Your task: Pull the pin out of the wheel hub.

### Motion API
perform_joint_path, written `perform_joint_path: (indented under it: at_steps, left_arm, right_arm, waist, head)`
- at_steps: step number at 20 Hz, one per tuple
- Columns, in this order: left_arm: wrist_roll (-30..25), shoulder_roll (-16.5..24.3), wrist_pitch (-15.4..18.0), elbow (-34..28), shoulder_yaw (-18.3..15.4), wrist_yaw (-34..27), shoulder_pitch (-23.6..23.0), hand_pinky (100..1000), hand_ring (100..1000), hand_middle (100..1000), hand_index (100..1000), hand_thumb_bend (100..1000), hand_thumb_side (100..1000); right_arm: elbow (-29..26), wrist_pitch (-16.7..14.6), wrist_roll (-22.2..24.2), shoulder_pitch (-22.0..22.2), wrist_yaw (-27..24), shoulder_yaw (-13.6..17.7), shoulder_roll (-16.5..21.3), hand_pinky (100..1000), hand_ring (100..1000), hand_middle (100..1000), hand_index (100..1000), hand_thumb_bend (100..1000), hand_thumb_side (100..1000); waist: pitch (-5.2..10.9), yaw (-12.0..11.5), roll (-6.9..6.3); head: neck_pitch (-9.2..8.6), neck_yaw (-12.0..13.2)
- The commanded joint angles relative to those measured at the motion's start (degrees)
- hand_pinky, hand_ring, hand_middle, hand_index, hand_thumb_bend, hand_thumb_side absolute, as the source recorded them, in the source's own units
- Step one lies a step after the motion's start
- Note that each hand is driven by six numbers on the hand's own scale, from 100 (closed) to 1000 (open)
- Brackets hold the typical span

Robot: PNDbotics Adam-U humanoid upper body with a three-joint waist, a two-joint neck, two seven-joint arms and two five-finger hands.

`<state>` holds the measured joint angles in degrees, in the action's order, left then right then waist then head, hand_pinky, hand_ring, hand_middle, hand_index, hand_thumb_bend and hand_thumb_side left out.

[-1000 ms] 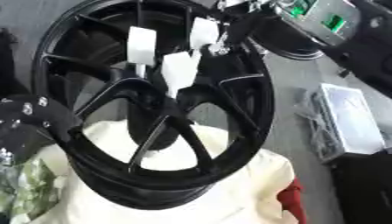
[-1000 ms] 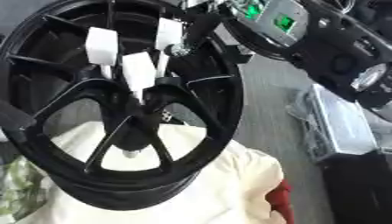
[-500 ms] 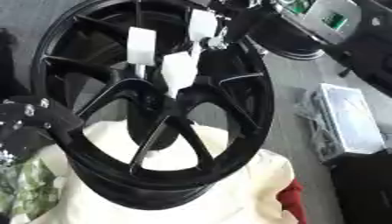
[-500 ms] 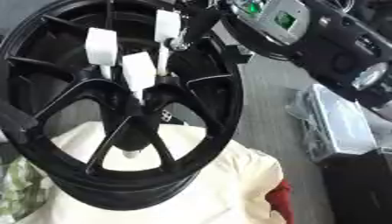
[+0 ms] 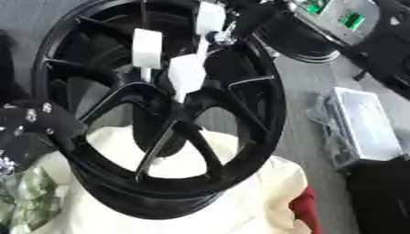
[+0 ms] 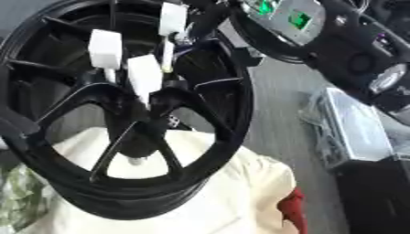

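Across the middle of both views stands a black spoked wheel hub [image 5: 160,123], tilted, its lower rim bedded on a cream cloth [image 5: 240,201]. Over the upper spokes, three white blocks on thin stems: one at left [image 5: 147,48], one lower, close to the hub's centre [image 5: 187,75], one at the top [image 6: 173,19]. Reads as the pin [image 6: 167,57], that third stem, pale and hanging straight down from the top block toward the spokes; whether its tip sits in the hub, cannot tell.

Down from the upper right comes the right hand [image 5: 240,20], black with silver parts, fingers bunched around the top block and grasping it, as far as can be made out. At the left edge of the left eye view, a dark shape with pale spots [image 5: 32,125] against the rim, likely the left hand; fingers not readable, so cannot tell its state.

Right eye view only: more of the black arm with a silver joint [image 6: 388,80] at upper right, and a small silver stub [image 6: 136,160] under the hub's centre. Left eye view: more of the dark shape at left. Both: a green-lit panel [image 6: 288,16] on the arm, a grey tray [image 5: 364,125] at right, a red scrap [image 5: 304,210] beside the cloth.
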<state>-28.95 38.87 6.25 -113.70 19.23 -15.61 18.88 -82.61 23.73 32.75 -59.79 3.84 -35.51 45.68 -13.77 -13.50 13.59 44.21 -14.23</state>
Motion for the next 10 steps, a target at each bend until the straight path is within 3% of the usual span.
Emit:
perform_joint_path:
  at_steps: [1,10]
  left_arm:
    - [-0.1,1.5,-0.1,-0.9,-0.3,-0.4,0.4,627,769,670,720,100,774]
    - [0.1,1.2,-0.2,-0.9,-0.6,-1.7,0.2,628,769,671,720,100,762]
  right_arm:
    - [-0.6,-0.1,-0.5,-1.0,0.3,1.1,2.5,585,464,311,387,100,412]
    - [-0.5,-1.2,-2.7,0.8,1.0,2.2,5.0,584,461,303,379,100,417]
  waist:
    - [1.5,0.2,-0.91]
    - [2.93,0.9,-1.79]
  head:
    - [-0.1,-0.1]
    - [-0.1,0.2]
